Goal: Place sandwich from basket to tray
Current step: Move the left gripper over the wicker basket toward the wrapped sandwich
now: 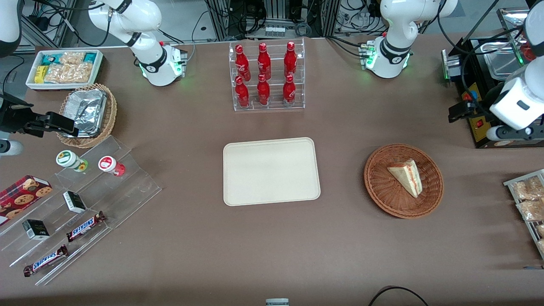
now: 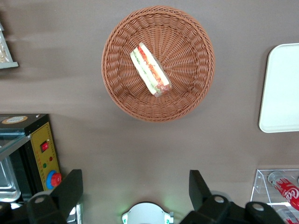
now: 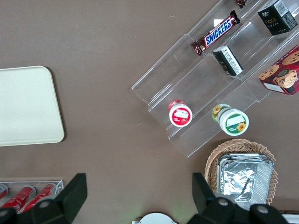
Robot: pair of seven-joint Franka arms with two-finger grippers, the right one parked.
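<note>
While your working arm hangs high over its own end of the table, the gripper [image 2: 133, 193] sits with its two dark fingers [image 2: 69, 190] spread wide apart and nothing between them. You can see in the left wrist view that it is well above the tabletop and apart from the basket [image 2: 158, 63], not over its middle.

You find the sandwich [image 1: 406, 176] lying in the basket [image 1: 403, 180], a small white wedge resting on its side with the red and green filling edge showing. It touches only the woven floor of the bowl.

You have the tray [image 1: 271, 171] lying flat in the middle of the table, bare on top, well apart from the basket and toward the parked arm's end from it. A clear rack of red bottles [image 1: 267, 75] stands farther from the front camera than the tray.

Near your gripper, at the working arm's end, stands a black and yellow machine [image 2: 32, 154] with a red knob.
</note>
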